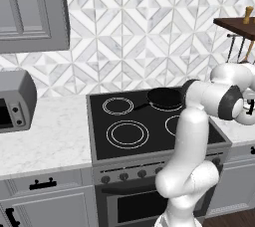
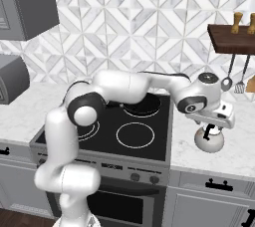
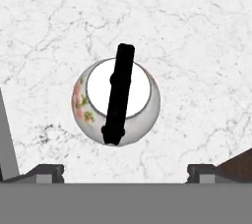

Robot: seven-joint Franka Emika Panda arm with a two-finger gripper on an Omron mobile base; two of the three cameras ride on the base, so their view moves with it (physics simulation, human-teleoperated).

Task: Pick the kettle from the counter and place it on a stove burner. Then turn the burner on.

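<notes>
Claw [image 2: 213,130] hung released just above the kettle [image 2: 208,140] near the counter's [image 2: 234,156] front edge, lined up to grasp its handle.

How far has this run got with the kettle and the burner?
Nothing finished: the kettle stands on the counter right of the cooktop. In hand: the open tool hovers over its black handle, ungrasped. Left: grasp, move it to the large stove burner, turn that on.
</notes>
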